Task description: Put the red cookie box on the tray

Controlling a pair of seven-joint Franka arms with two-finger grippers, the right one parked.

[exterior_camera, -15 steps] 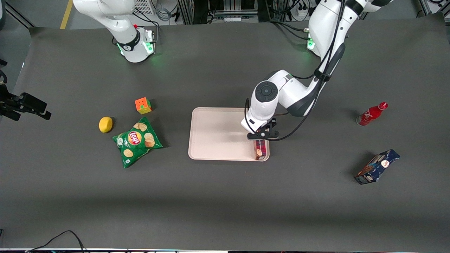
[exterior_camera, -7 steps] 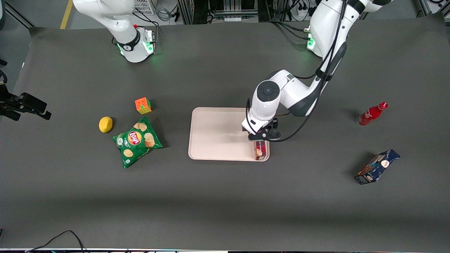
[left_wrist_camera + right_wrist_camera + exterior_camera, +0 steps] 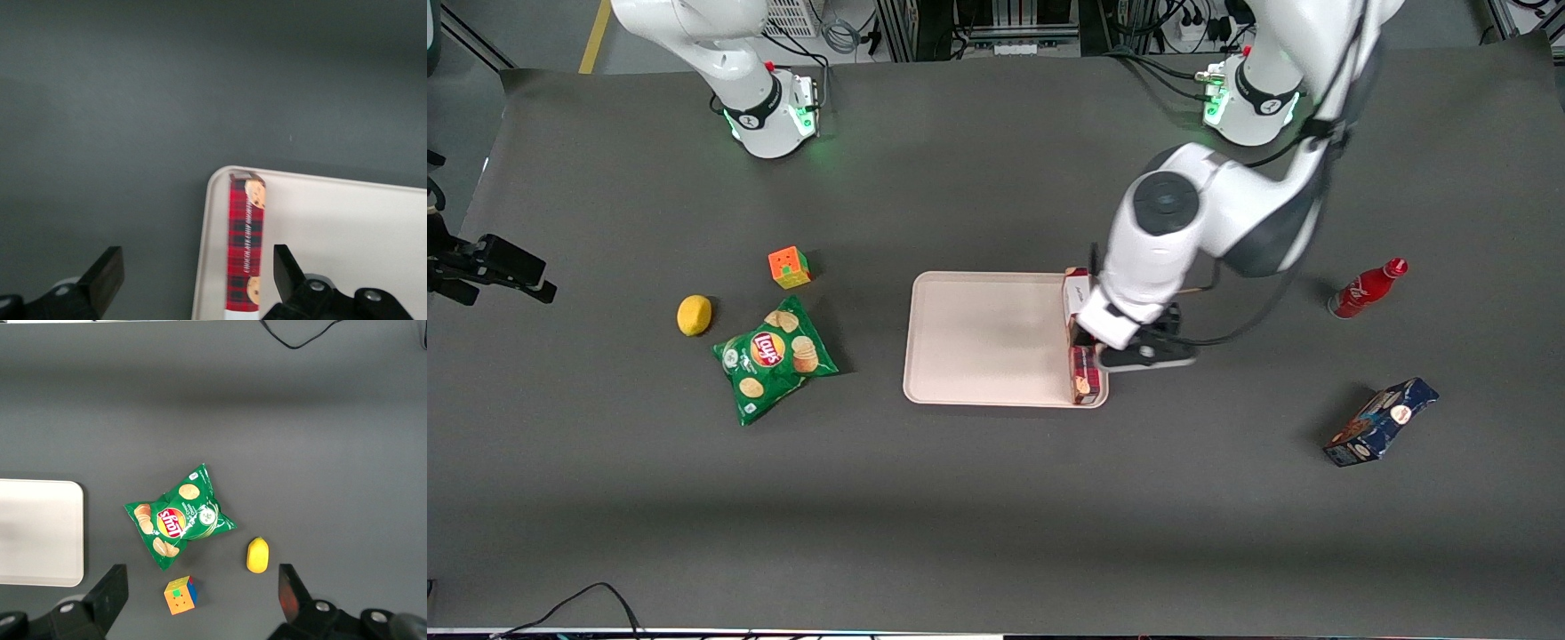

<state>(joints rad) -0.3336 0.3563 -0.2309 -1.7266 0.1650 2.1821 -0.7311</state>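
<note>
Fingers now off red cookie box

dark grey matte table cover, pale floor with yellow line, cabled racks

- I'm working in a robotics lab, not a home or shop.
- Two white arm bases with green status lights are bolted at the edge of a surface covered in dark grey matting.
- Above that edge I see aluminium framing, power strips and bundled cables.
- A yellow line is marked on the floor.
- Groceries and a puzzle cube lie scattered like test props.
</note>
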